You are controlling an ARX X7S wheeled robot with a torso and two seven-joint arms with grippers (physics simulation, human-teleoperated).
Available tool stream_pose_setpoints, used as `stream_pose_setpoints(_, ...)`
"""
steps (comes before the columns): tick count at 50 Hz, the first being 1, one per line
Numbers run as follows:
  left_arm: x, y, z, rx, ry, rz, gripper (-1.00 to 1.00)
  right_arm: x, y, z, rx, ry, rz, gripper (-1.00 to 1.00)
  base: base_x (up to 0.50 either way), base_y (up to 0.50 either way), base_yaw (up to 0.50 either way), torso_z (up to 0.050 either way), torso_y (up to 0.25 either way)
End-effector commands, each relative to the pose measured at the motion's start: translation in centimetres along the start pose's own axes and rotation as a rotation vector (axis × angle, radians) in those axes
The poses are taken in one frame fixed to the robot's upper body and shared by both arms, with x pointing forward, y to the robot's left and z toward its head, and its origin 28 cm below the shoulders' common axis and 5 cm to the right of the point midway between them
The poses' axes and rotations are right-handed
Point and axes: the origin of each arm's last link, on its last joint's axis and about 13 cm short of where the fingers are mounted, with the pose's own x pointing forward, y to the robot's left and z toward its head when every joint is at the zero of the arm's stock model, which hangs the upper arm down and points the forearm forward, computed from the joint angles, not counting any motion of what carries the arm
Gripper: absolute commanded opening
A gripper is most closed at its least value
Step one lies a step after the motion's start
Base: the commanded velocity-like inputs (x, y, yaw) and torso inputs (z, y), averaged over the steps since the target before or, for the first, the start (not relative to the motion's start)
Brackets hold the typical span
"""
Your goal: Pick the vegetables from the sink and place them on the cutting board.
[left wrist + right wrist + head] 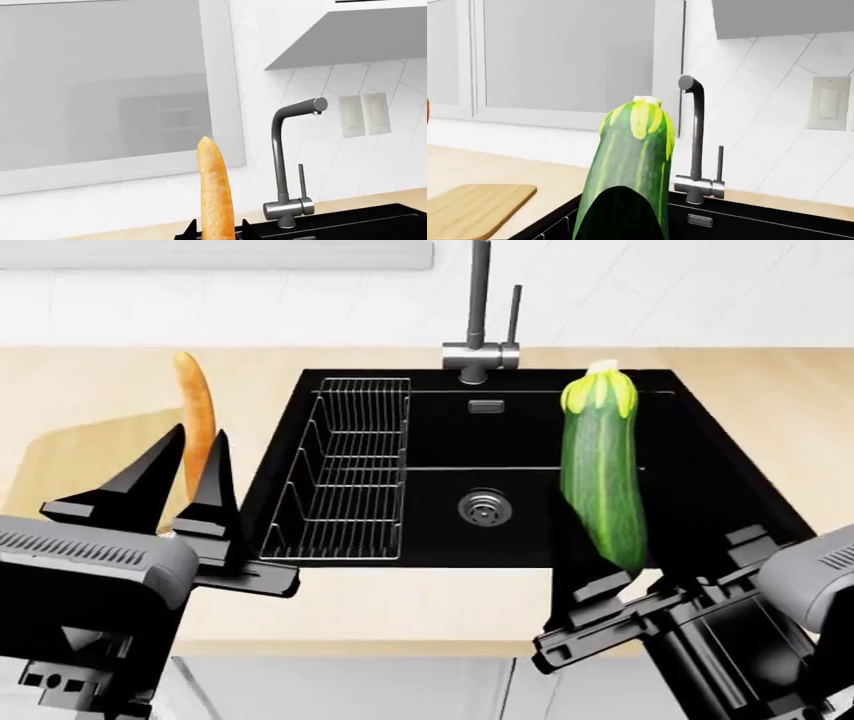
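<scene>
Left hand (187,475) was closed on a thin orange carrot (196,420), right hand (627,580) on a thick dark green zucchini (603,470); either, gripped low, could be tipped loose.

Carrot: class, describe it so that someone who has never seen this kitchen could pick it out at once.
Start at the black sink in the pale counter. Left of it, the left hand holds a thin orange carrot pointing up. The other held vegetable, the zucchini, is thick and green.
</scene>
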Motion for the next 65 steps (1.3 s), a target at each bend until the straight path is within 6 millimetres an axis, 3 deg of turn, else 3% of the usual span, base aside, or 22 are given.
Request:
stream_pose_setpoints(1,-0.1,0.0,0.2,-0.006,-0.01,0.001,-1.0,0.0,0.2,0.0,-0.028,-0.013,0.004,-1.0,0.07,0.5,0.0,0.0,0.0)
stream_pose_setpoints(55,-0.1,-0.2,0.4,-0.018,0.029,0.007,-1.0,0.1,0.8,-0.2,-0.054,-0.002,0.035,-1.0,0.12,0.5,0.0,0.0,0.001)
stream_pose_setpoints(59,0.8,-0.8,0.8,-0.03,0.08,-0.002,-1.0,0.5,0.5,-0.5,-0.035,0.016,0.028,-1.0,0.0,0.0,0.0,0.0,0.0)
stream_pose_setpoints(65,5.3,-2.0,1.3,-0.104,0.289,-0.083,-1.0,0.4,0.3,-0.5,-0.01,0.026,0.011,-1.0,0.0,0.0,0.0,0.0,0.0)
